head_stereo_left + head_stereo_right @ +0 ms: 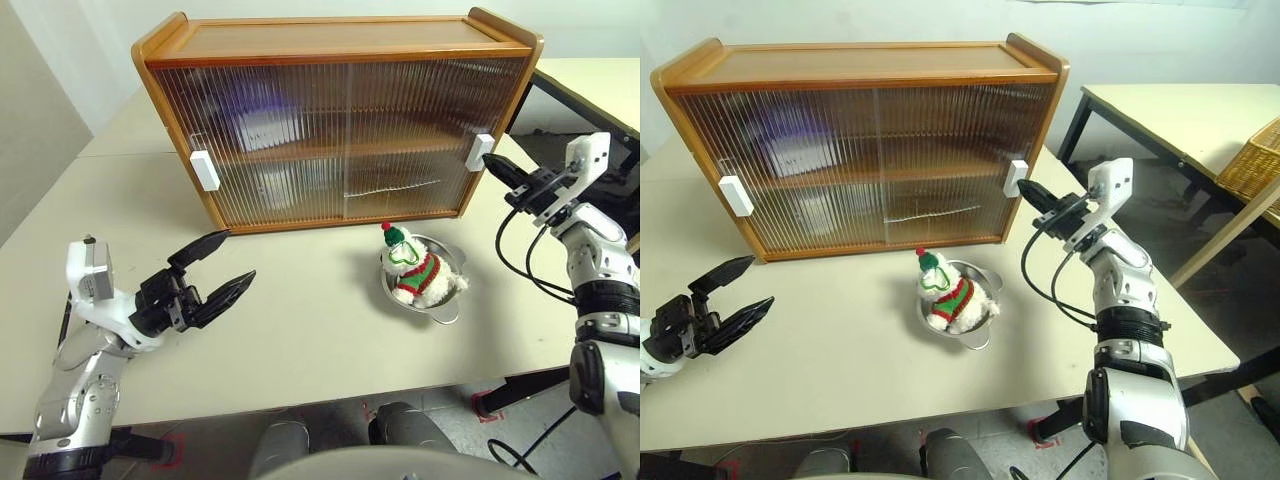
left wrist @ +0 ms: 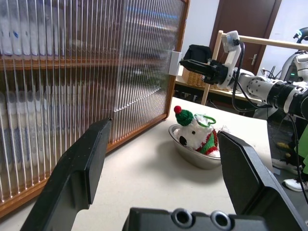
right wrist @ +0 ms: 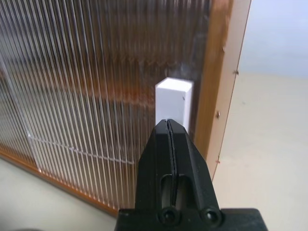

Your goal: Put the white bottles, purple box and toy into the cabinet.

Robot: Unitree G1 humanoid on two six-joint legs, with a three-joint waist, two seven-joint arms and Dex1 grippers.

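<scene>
Toy (image 1: 415, 270) reclined in bowl (image 1: 447, 300), hat toward cabinet (image 1: 340, 120).

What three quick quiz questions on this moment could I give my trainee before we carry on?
1. True or false: both cabinet doors are slid shut.
2. The toy sits in: A) the cabinet B) a steel bowl C) bare table.
3. Which gripper has its fingers shut, and at what does it point?

Key: 1 true. 2 B. 3 The right gripper, at the right door's white handle; the left gripper is open.
</scene>
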